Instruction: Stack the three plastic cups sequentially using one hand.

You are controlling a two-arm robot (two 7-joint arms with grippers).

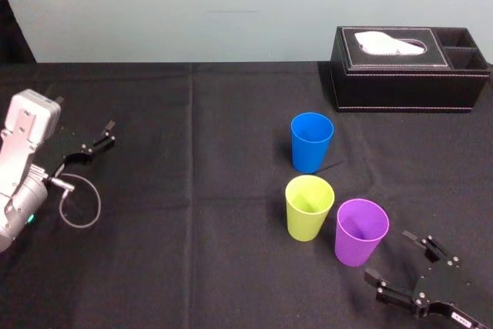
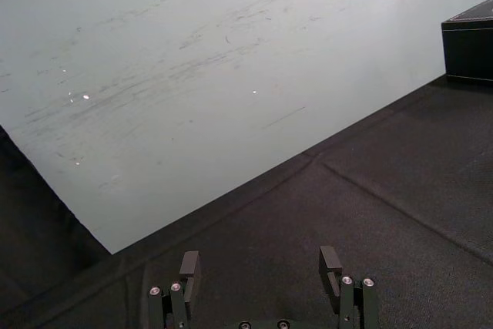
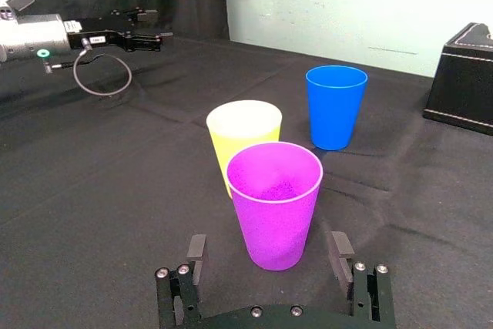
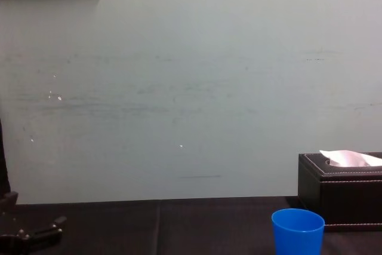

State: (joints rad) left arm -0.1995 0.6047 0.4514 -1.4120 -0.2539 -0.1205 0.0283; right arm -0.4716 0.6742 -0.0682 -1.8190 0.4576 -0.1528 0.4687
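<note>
While it sits low at the near right, right claw (image 1: 389,256): spread wide, empty, near the purple cup (image 1: 360,233).
Purple cup: upright, just beside the yellow-green cup (image 1: 309,207), on its right.
Blue cup (image 1: 311,142): upright, farther back, apart, before the tissue box (image 1: 408,75).
Left claw (image 2: 264,263): parted, empty, far left over the surface (image 1: 192,252).
</note>
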